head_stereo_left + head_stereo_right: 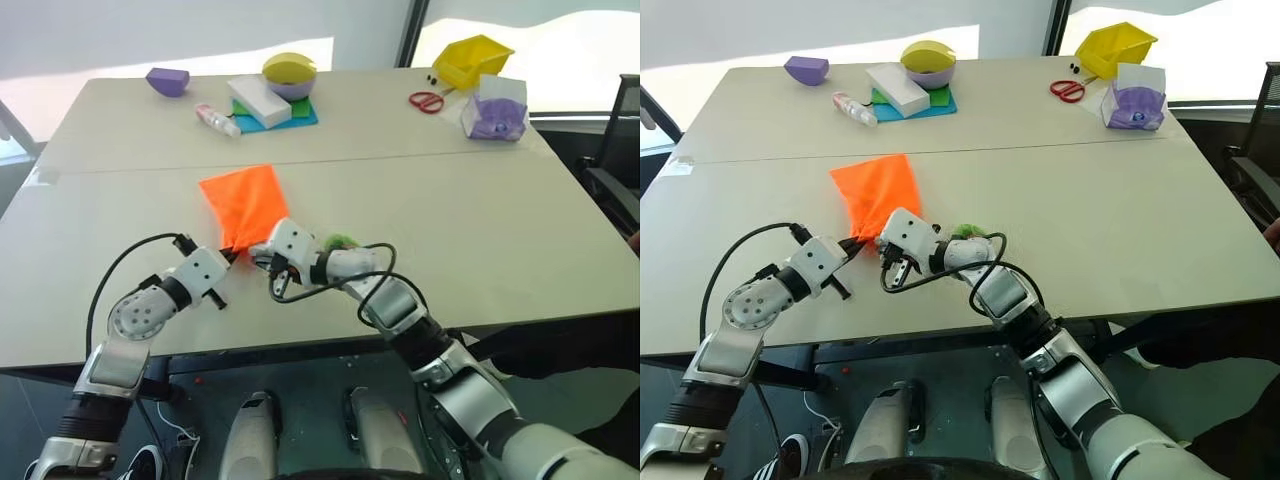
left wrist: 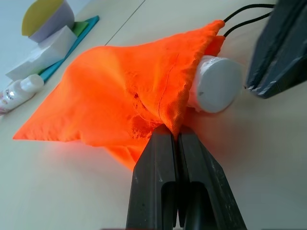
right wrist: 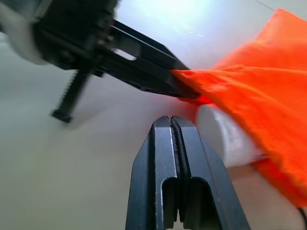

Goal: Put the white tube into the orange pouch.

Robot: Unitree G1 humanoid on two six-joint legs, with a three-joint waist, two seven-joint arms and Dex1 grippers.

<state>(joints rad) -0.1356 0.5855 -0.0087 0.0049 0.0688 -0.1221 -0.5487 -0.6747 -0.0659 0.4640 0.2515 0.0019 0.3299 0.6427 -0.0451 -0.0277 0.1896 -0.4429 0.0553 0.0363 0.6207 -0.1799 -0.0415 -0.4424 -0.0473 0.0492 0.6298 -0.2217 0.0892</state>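
The orange pouch [image 1: 245, 203] lies flat on the table, its mouth toward me. My left gripper [image 2: 171, 132] is shut on the fabric edge of that mouth. The white tube [image 2: 217, 85] lies in the mouth, its white capped end sticking out, the rest hidden under the fabric. My right gripper [image 3: 171, 120] is shut with nothing in it, its tips just beside the tube's [image 3: 225, 135] exposed end and close to the left fingers [image 3: 153, 76]. The pouch's dark cord runs to a green ring [image 1: 340, 241] by my right wrist.
At the table's far side stand a purple bowl [image 1: 167, 80], a white-pink bottle [image 1: 217, 119], a white box [image 1: 262, 100] on coloured sheets, a yellow-purple bowl [image 1: 289, 74], red scissors [image 1: 426, 101], a yellow bin [image 1: 472, 60] and a purple-and-white tissue pack.
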